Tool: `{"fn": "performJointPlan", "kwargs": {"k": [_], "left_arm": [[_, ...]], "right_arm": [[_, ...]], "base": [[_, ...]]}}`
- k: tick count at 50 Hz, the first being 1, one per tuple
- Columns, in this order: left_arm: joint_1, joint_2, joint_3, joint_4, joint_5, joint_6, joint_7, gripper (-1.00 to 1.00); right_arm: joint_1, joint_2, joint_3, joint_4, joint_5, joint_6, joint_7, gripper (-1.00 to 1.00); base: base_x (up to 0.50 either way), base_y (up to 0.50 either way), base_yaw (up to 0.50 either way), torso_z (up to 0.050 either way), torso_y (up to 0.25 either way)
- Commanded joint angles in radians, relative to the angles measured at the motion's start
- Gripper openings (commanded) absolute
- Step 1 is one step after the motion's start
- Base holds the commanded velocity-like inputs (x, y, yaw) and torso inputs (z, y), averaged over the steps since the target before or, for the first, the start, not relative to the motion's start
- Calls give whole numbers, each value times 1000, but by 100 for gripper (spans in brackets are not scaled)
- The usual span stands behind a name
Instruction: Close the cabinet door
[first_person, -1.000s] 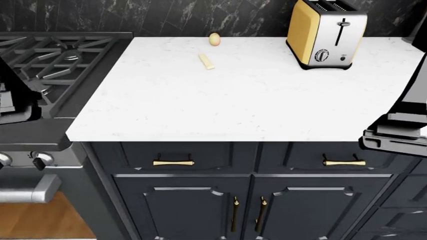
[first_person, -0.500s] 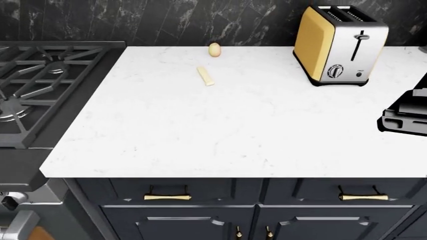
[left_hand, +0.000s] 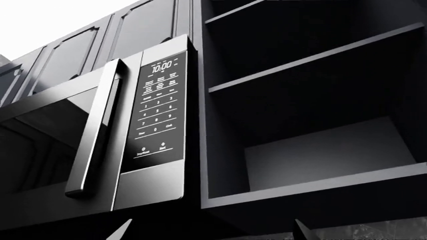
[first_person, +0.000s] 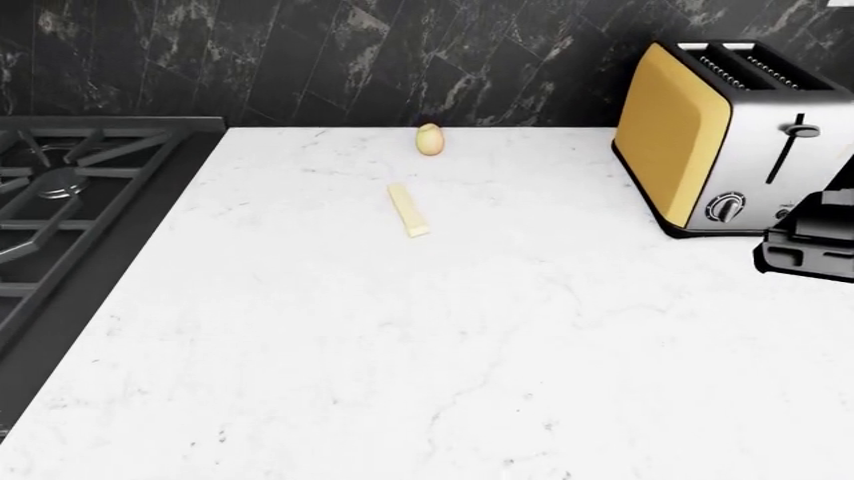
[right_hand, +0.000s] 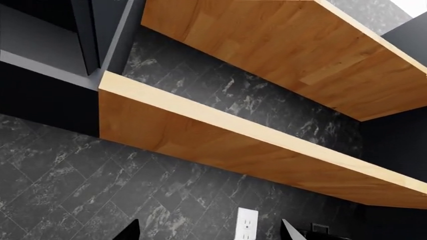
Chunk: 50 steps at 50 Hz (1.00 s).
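The open cabinet (left_hand: 313, 105), its bare shelves showing, sits just beside the microwave (left_hand: 127, 135), both sets of fingers spread and holding nothing, while an egg (first_person: 429, 139) and toaster (first_person: 727, 135) rest on the bench (first_person: 400, 350).

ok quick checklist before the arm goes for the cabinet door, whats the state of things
1. Upper cabinet open, shelves exposed: ok, seen in left wrist view.
2. Door panel located: cannot tell, not in any view.
3. Microwave beside the cabinet, collision risk: ok, apart for now.
4. Left claw state: ok, open and empty.
5. Right claw state: ok, open and empty; it faces the wooden shelves.
6. Toaster near the right arm: ok, apart.
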Motion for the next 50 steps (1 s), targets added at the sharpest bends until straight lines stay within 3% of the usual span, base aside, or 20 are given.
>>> {"fn": "performJointPlan", "kwargs": {"k": [1, 10, 28, 34, 50], "left_arm": [[15, -11, -3, -4, -2, 20, -12, 100], [27, -25, -9, -3, -3, 31, -19, 100], [23, -59, -40, -2, -54, 52, -45, 100], [27, -67, -45, -4, -61, 59, -49, 100], [62, -87, -78, -4, -72, 80, -61, 100]], "right_arm": [[10, -1, -28, 0, -9, -4, 7, 100], [16, 11, -5, 0, -10, 5, 1, 100], [6, -14, 466, 27, 263, 206, -93, 100], [-19, -29, 540, 78, 285, 210, -126, 100], [-1, -189, 695, 270, 359, 316, -226, 100]], "base": [[500, 0, 0, 0, 0], [95, 0, 0, 0, 1], [0, 0, 0, 0, 0], [0, 0, 0, 0, 0], [0, 0, 0, 0, 0]]}}
